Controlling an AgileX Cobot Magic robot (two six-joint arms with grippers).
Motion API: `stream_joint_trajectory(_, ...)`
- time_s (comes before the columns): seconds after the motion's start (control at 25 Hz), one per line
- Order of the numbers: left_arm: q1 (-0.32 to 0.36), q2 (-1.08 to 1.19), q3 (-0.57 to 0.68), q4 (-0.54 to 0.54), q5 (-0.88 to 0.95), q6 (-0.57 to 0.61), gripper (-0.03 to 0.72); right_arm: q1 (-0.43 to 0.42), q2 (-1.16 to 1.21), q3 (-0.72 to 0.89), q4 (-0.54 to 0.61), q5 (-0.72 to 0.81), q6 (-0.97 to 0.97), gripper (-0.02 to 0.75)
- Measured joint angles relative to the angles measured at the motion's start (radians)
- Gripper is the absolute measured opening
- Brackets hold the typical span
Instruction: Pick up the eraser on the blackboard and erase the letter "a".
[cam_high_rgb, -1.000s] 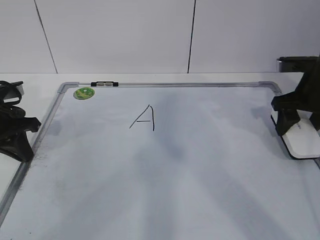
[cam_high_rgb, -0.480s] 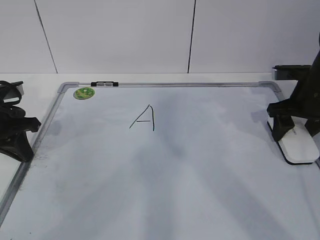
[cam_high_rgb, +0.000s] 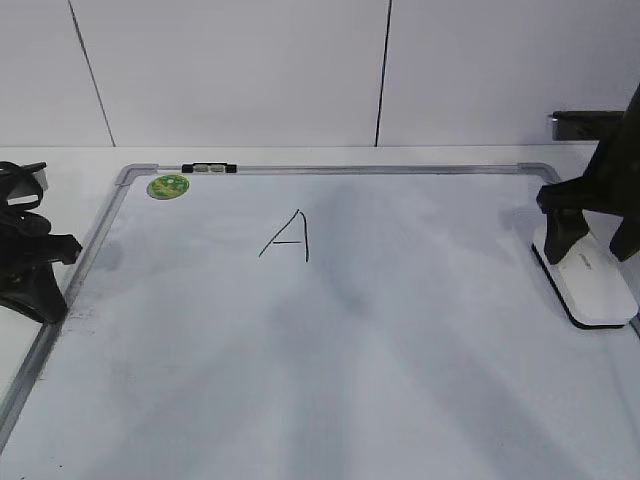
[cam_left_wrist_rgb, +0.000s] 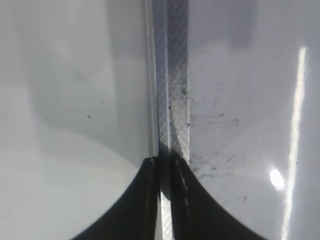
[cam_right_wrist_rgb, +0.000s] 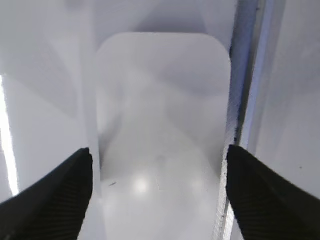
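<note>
The eraser (cam_high_rgb: 598, 288) is a white oblong block with a black underside. It lies flat on the blackboard (cam_high_rgb: 400, 340) by the right frame. My right gripper (cam_high_rgb: 592, 238) is open, with one finger on each side of the eraser's far end, apart from its sides. In the right wrist view the eraser (cam_right_wrist_rgb: 162, 110) fills the gap between the open fingers (cam_right_wrist_rgb: 157, 157). My left gripper (cam_high_rgb: 45, 272) is shut and empty over the board's left frame (cam_left_wrist_rgb: 172, 75). No small letter "a" shows on the board.
A larger capital "A" (cam_high_rgb: 288, 238) is written left of the board's middle. A round green magnet (cam_high_rgb: 168, 186) sits at the far left corner beside a black clip (cam_high_rgb: 209, 168). The grey frame runs right beside the eraser (cam_right_wrist_rgb: 245, 100).
My right gripper has shifted a little left and back over the eraser, its fingers now spread wider. The eraser has slid slightly left. The left arm has not moved.
</note>
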Motion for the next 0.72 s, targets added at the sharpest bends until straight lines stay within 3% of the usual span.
stream_joint_trajectory(0.2,0.000,0.000,0.000,0.000,0.000,0.000,0.035,0.000,-0.007,-0.129,0.000,0.124,0.000,0.631)
stream_joint_trajectory(0.44,0.000,0.000,0.000,0.000,0.000,0.000,0.052,0.000,-0.041,-0.218,0.000,0.152,0.000,0.605)
stream_joint_trajectory(0.56,0.000,0.000,0.000,0.000,0.006,0.007,0.099,0.000,-0.043,-0.220,0.000,0.159,0.000,0.601)
stream_joint_trajectory(0.72,0.000,0.000,-0.012,0.008,0.051,0.011,0.218,0.000,-0.043,-0.220,0.002,0.158,0.002,0.597)
